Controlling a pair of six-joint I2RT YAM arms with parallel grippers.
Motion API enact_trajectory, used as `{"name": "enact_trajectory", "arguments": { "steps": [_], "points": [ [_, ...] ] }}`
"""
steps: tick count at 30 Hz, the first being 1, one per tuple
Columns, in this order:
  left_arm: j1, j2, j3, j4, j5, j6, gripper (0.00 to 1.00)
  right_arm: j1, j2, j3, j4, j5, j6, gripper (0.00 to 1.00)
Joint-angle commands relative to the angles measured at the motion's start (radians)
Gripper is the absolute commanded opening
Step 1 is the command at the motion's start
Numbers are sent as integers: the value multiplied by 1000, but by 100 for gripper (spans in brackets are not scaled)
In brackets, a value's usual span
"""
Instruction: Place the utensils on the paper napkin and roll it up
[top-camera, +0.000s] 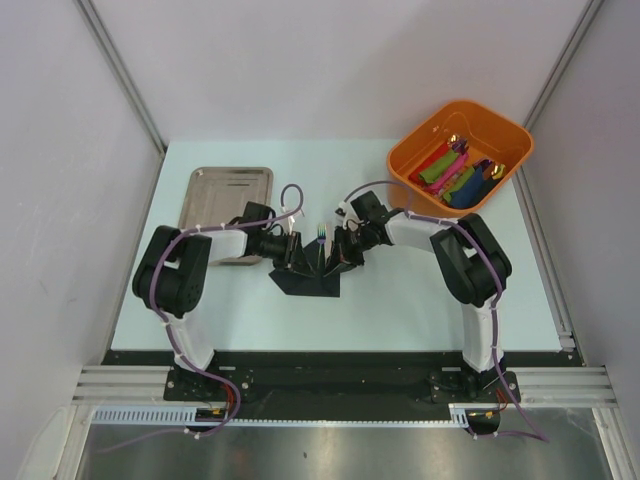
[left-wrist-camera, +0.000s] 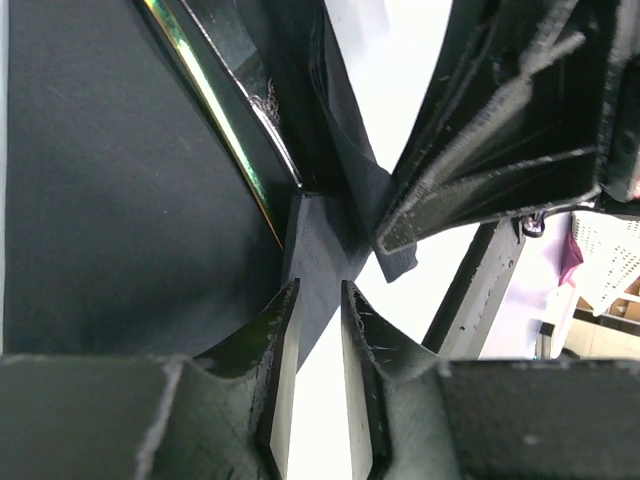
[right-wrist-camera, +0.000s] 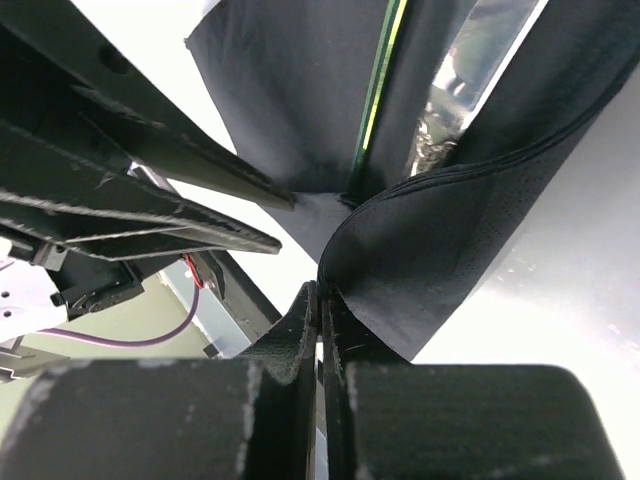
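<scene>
You see the utensils (top-camera: 320, 236) as tines and handles on the napkin (top-camera: 300, 283), tray (top-camera: 225, 185) partly under the left arm (top-camera: 215, 245)

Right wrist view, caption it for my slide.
Right end effector pinches a curled edge of the paper napkin, utensils lying on it.

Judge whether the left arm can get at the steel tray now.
Probably yes: the tray lies right beside that arm, nothing between them; the left end effector would only have to back off the napkin.
</scene>
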Motion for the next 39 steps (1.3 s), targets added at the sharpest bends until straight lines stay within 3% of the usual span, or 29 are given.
{"name": "enact_trajectory", "arguments": {
  "steps": [1, 14, 31, 39],
  "points": [
    [4, 21, 26, 14, 12, 18, 26, 14, 11, 46, 20, 4, 12, 0],
    [2, 58, 35, 26, 3, 14, 13, 34, 49, 79, 48, 2, 53, 0],
    [2, 72, 42, 32, 0, 9, 10, 58, 98, 100, 106, -13, 107, 0],
    [16, 14, 22, 47, 28, -15, 15, 66, 106, 94, 126, -16, 114, 0]
  ]
}}
